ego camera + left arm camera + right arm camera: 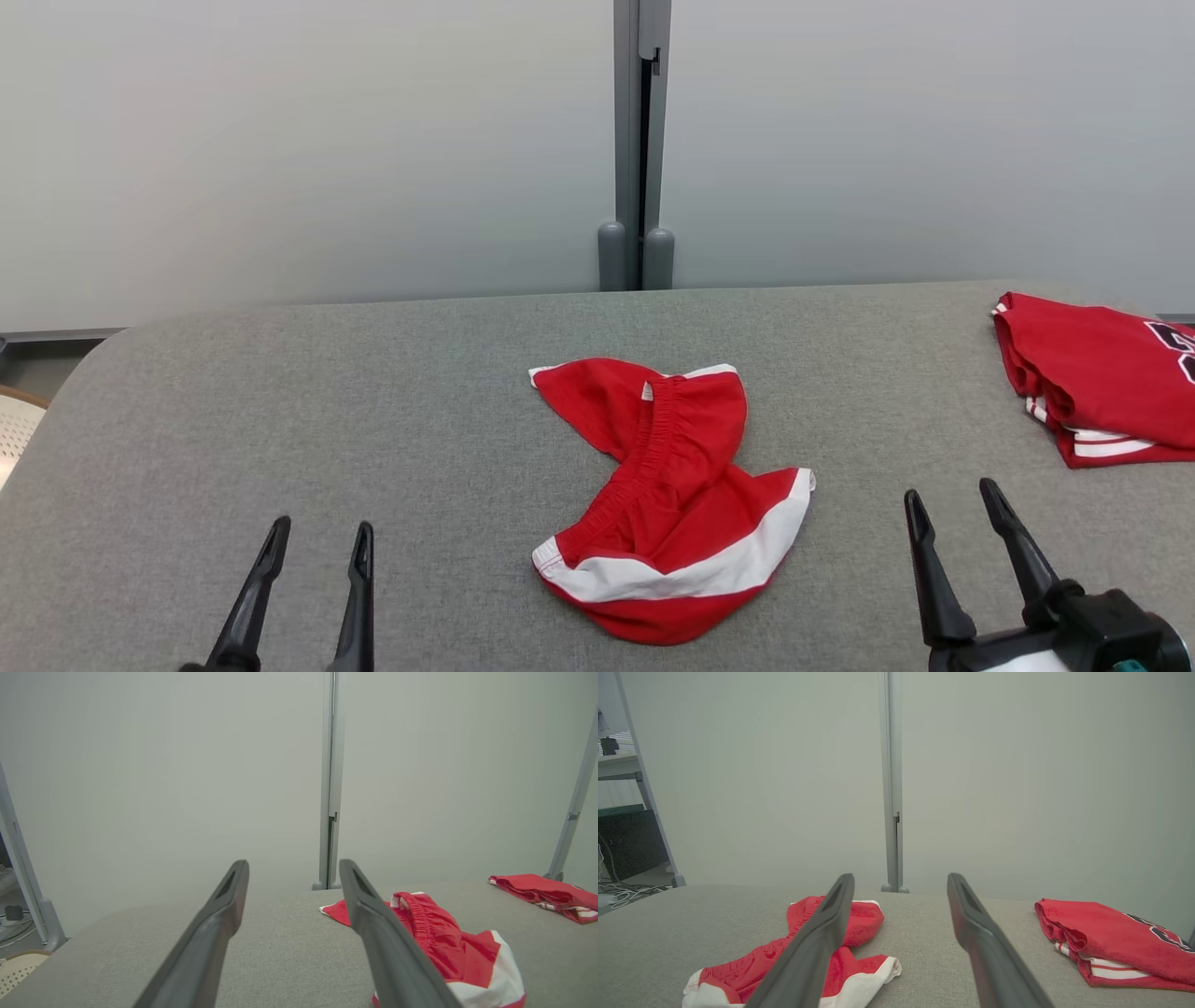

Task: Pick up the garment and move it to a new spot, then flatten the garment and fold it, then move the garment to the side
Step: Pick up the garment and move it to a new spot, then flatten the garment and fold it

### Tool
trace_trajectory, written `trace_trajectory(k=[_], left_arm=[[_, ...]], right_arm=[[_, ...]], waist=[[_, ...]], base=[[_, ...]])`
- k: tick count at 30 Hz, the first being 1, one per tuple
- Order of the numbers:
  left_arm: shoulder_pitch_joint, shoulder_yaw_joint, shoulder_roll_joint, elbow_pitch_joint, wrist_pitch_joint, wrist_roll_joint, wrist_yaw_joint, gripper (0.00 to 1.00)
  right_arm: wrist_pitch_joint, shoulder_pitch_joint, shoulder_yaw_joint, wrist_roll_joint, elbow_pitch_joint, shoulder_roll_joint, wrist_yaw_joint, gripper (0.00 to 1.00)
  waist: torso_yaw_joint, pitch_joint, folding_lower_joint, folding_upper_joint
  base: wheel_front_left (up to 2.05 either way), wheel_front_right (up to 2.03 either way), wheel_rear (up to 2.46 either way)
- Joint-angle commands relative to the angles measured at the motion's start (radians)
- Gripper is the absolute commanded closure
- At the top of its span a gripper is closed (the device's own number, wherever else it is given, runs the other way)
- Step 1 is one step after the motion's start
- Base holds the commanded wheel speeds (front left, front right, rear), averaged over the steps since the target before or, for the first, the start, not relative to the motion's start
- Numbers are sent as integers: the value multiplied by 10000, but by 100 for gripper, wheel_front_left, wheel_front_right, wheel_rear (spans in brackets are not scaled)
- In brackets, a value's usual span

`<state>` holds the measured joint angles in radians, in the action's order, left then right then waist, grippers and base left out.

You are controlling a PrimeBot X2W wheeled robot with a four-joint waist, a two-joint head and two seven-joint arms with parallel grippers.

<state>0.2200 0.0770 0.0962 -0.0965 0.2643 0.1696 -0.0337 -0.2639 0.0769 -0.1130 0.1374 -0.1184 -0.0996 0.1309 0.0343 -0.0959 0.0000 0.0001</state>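
A crumpled pair of red shorts [672, 495] with white trim and an elastic waistband lies in the middle of the grey table [373, 420]. The shorts [448, 947] lie to the right in the left wrist view, and the same shorts [850, 956] lie to the left in the right wrist view. My left gripper [320, 541] hovers open at the lower left, well apart from the cloth. At the lower right my right gripper [950, 497] is open too, a short way right of the shorts. Both hold nothing.
A folded red jersey [1092, 373] with white stripes and dark lettering rests at the table's far right edge. A grey partition wall with a vertical post [639, 140] stands behind the table. A pale woven chair edge [17, 420] shows at the left.
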Motion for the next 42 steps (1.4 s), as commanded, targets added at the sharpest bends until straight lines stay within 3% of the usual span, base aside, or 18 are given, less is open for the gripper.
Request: trace_trajectory(k=[1, 6, 35, 39, 42], left_arm=[[225, -106, 30, 8, -5, -345, 91, 0], [728, -314, -169, 499, -5, -963, 139, 0], [359, -695, -423, 1060, -5, -1251, -350, 0], [265, -547, -411, 1251, -5, -1286, -528, 0], [-181, -71, -77, 1812, -5, -1373, -790, 0]], right_arm=[[-4, 210, -30, -42, 4, 20, -5, 0], [-4, 662, -121, -185, -53, 8, -5, 0], [-4, 558, -367, -217, -145, 109, -5, 0], [-4, 525, -391, -180, -130, 117, -5, 0], [-4, 423, -497, -146, -145, 52, -5, 0]], waist=[[-7, -48, 0, -1], [-77, -116, 0, -1], [-229, -10, 0, -1], [-249, 0, 0, -1], [-248, 145, 0, -1]], base=[[0, 0, 0], [0, 0, 0], [0, 0, 0], [0, 0, 0], [0, 0, 0]])
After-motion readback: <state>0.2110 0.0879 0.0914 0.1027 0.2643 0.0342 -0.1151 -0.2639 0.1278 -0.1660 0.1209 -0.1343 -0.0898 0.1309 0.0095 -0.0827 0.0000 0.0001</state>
